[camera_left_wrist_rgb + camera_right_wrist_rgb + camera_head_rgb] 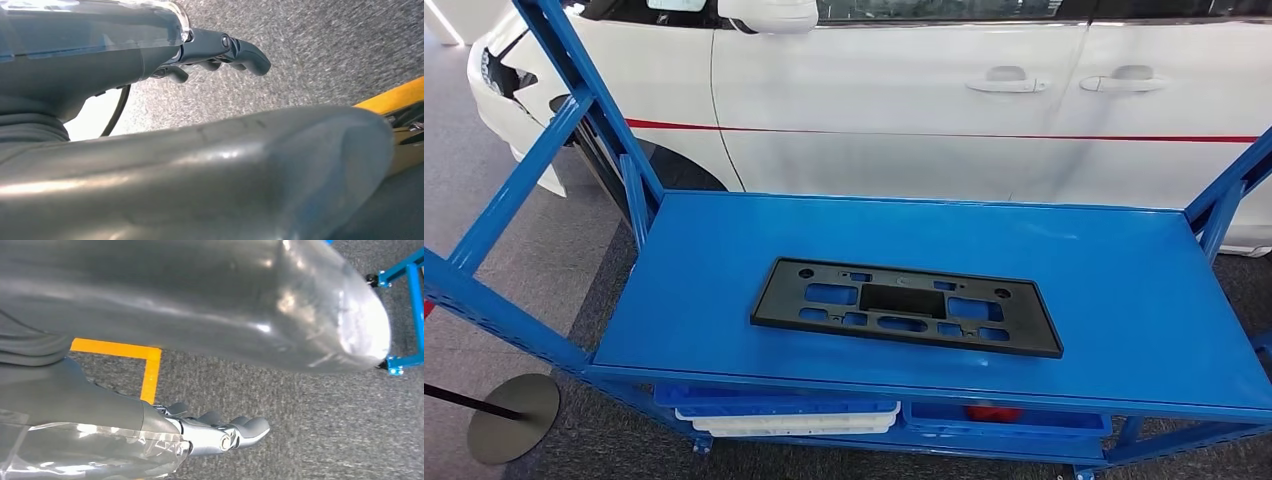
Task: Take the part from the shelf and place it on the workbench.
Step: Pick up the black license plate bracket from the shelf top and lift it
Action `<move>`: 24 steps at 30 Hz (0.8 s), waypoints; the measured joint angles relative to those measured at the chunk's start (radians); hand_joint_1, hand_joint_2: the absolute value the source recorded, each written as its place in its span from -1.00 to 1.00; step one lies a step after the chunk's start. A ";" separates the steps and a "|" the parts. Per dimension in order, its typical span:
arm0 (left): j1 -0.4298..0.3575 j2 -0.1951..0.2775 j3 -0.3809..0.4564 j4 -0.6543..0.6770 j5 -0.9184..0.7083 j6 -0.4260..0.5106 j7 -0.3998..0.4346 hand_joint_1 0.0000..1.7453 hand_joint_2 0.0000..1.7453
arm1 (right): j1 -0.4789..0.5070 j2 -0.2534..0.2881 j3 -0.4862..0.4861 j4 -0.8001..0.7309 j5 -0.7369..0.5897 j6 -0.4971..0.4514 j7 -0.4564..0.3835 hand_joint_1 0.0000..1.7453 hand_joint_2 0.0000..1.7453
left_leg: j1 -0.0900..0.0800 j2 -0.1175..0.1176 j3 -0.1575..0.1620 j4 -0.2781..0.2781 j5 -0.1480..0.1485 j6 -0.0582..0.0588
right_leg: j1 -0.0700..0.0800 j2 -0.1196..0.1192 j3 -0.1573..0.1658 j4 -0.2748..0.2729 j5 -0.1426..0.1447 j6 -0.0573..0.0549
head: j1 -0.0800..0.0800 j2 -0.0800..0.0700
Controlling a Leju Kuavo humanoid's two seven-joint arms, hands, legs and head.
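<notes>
- Lying flat mid-shelf (1124,300), black part (906,305), long axis running side to side, parallel to the white car (904,110) behind.
- Hanging floorward, well below the part: left hand (220,52) and right hand (220,432), fingers loosely apart, holding nothing; neither plainly nearer.

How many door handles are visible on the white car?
2: one door handle on the front door, the other door handle just beside it on the rear door. Others may lie outside the frame.

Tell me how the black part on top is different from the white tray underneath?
The black part lies in full view on the blue shelf; the white tray sits a level below, mostly hidden. The black part has many cut-out holes; the white tray shows just a plain edge. Both are long, flat and lie level.
</notes>
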 joint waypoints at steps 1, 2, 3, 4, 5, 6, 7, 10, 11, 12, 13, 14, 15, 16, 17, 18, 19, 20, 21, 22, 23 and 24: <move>-0.001 -0.001 0.000 0.000 -0.001 -0.003 0.001 -1.00 -1.00 | 0.000 0.001 0.000 0.000 -0.002 -0.004 -0.001 -1.00 -1.00 | 0.005 0.003 0.014 -0.031 0.018 0.005 | 0.002 0.000 -0.004 0.015 -0.018 0.000 | 0.000 0.000; -0.001 -0.002 0.000 0.000 -0.002 -0.006 0.002 -1.00 -1.00 | 0.000 0.001 0.000 0.000 -0.003 -0.008 -0.002 -1.00 -1.00 | 0.012 0.005 0.024 -0.055 0.033 0.006 | 0.003 0.001 -0.017 0.052 -0.047 0.001 | 0.000 0.000; -0.002 -0.002 0.000 0.000 -0.003 -0.009 0.002 -1.00 -1.00 | 0.001 0.001 0.000 0.001 -0.004 -0.011 -0.003 -1.00 -1.00 | 0.014 0.007 0.024 -0.063 0.040 0.005 | 0.002 0.001 -0.040 0.105 -0.082 0.006 | 0.000 0.000; -0.002 -0.003 0.000 0.000 -0.003 -0.011 0.002 -1.00 -1.00 | 0.001 0.001 0.001 0.000 -0.005 -0.014 -0.004 -1.00 -1.00 | 0.018 0.008 0.019 -0.063 0.042 0.000 | -0.003 0.002 -0.065 0.163 -0.112 0.012 | 0.000 0.000; -0.001 -0.003 0.000 0.000 -0.002 -0.013 0.002 -1.00 -1.00 | 0.001 0.000 0.001 0.000 -0.006 -0.018 -0.005 -1.00 -1.00 | 0.023 0.009 0.012 -0.057 0.042 -0.006 | -0.009 0.002 -0.081 0.205 -0.126 0.021 | 0.000 0.000; -0.001 -0.003 0.000 0.000 -0.001 -0.016 0.002 -1.00 -1.00 | 0.001 -0.001 0.002 0.000 -0.007 -0.021 -0.006 -1.00 -1.00 | 0.030 0.009 0.004 -0.048 0.040 -0.015 | -0.017 0.001 -0.082 0.215 -0.121 0.032 | 0.000 0.000; -0.001 -0.004 0.000 0.000 0.000 -0.017 0.002 -1.00 -1.00 | 0.001 -0.001 0.003 0.000 -0.008 -0.024 -0.007 -1.00 -1.00 | 0.039 0.009 -0.006 -0.033 0.036 -0.027 | -0.027 -0.001 -0.064 0.187 -0.098 0.045 | 0.000 0.000; -0.001 -0.001 0.000 0.002 0.001 -0.019 0.003 -1.00 -1.00 | -0.001 0.005 0.007 0.001 -0.012 -0.033 -0.010 -1.00 -1.00 | 0.059 0.007 -0.047 0.035 0.009 -0.072 | -0.048 0.001 0.013 0.055 -0.038 0.079 | 0.001 0.000; -0.002 0.001 0.000 0.003 0.001 -0.019 0.003 -1.00 -1.00 | -0.001 0.008 0.009 0.000 -0.014 -0.037 -0.010 -1.00 -1.00 | 0.059 0.005 -0.059 0.060 -0.003 -0.086 | -0.051 0.005 0.015 0.049 -0.045 0.072 | 0.001 0.000; -0.002 0.002 0.000 0.004 0.001 -0.020 0.003 -1.00 -1.00 | -0.002 0.011 0.013 0.000 -0.016 -0.041 -0.010 -1.00 -1.00 | 0.057 0.003 -0.068 0.077 -0.012 -0.095 | -0.049 0.011 0.002 0.071 -0.057 0.054 | 0.001 0.000; -0.003 0.001 0.000 0.005 0.002 -0.020 0.003 -1.00 -1.00 | -0.002 0.010 0.017 -0.002 -0.019 -0.045 -0.011 -1.00 -1.00 | 0.057 0.002 -0.074 0.090 -0.019 -0.103 | -0.050 0.013 -0.008 0.084 -0.062 0.034 | 0.000 0.000; -0.002 0.001 0.000 0.005 0.002 -0.021 0.003 -1.00 -1.00 | -0.002 0.012 0.021 -0.003 -0.020 -0.048 -0.011 -1.00 -1.00 | 0.059 0.002 -0.078 0.101 -0.024 -0.109 | -0.051 0.013 -0.014 0.088 -0.074 0.016 | 0.000 0.000; -0.001 0.002 0.000 0.005 0.002 -0.022 0.003 -1.00 -1.00 | -0.002 0.013 0.024 -0.003 -0.022 -0.051 -0.011 -1.00 -1.00 | 0.062 0.002 -0.083 0.114 -0.036 -0.110 | -0.048 0.012 -0.020 0.096 -0.073 0.004 | -0.001 0.000; 0.000 0.002 0.000 0.005 0.002 -0.022 0.003 -1.00 -1.00 | -0.002 0.015 0.027 -0.003 -0.024 -0.052 -0.011 -1.00 -1.00 | 0.064 0.003 -0.093 0.141 -0.059 -0.110 | -0.044 0.010 -0.025 0.098 -0.069 -0.003 | -0.001 0.000; 0.002 0.002 0.000 0.005 0.001 -0.022 0.003 -1.00 -1.00 | -0.002 0.016 0.029 -0.003 -0.025 -0.054 -0.011 -1.00 -1.00 | 0.063 0.004 -0.112 0.188 -0.094 -0.107 | -0.040 0.008 -0.030 0.098 -0.063 -0.008 | -0.001 0.000; 0.002 0.002 0.000 0.005 0.001 -0.022 0.003 -1.00 -1.00 | -0.001 0.017 0.031 -0.004 -0.026 -0.056 -0.012 -1.00 -1.00 | 0.060 0.004 -0.137 0.252 -0.137 -0.102 | -0.035 0.007 -0.036 0.097 -0.058 -0.013 | -0.001 0.000; 0.002 0.002 0.000 0.005 0.001 -0.022 0.002 -1.00 -1.00 | 0.000 0.017 0.033 -0.004 -0.028 -0.058 -0.012 -1.00 -1.00 | 0.056 0.004 -0.163 0.321 -0.174 -0.097 | -0.028 0.005 -0.043 0.097 -0.053 -0.016 | -0.001 0.000; 0.002 0.002 0.000 0.005 0.001 -0.022 0.002 -1.00 -1.00 | 0.002 0.017 0.036 -0.005 -0.030 -0.060 -0.012 -1.00 -1.00 | 0.050 0.004 -0.181 0.374 -0.196 -0.089 | -0.020 0.004 -0.050 0.097 -0.048 -0.020 | -0.001 0.000; 0.003 0.002 0.000 0.005 0.001 -0.022 0.001 -1.00 -1.00 | 0.003 0.017 0.040 -0.005 -0.031 -0.062 -0.012 -1.00 -1.00 | 0.043 0.004 -0.184 0.398 -0.200 -0.078 | -0.011 0.003 -0.055 0.097 -0.045 -0.024 | -0.001 0.000; 0.003 0.002 0.000 0.005 0.001 -0.022 0.001 -1.00 -1.00 | 0.004 0.017 0.043 -0.005 -0.033 -0.063 -0.012 -1.00 -1.00 | 0.034 0.004 -0.169 0.382 -0.186 -0.063 | -0.002 0.003 -0.058 0.097 -0.042 -0.027 | -0.001 0.000; 0.004 0.001 0.000 0.005 0.001 -0.022 0.001 -1.00 -1.00 | 0.004 0.017 0.047 -0.006 -0.034 -0.063 -0.012 -1.00 -1.00 | 0.022 0.003 -0.136 0.330 -0.159 -0.043 | 0.006 0.003 -0.060 0.097 -0.039 -0.030 | -0.001 0.000; 0.003 0.003 0.000 0.005 0.001 -0.022 0.000 -1.00 -1.00 | 0.005 0.019 0.050 -0.005 -0.034 -0.064 -0.012 -1.00 -1.00 | 0.008 0.001 -0.095 0.259 -0.133 -0.018 | 0.011 0.003 -0.060 0.096 -0.037 -0.033 | -0.001 0.000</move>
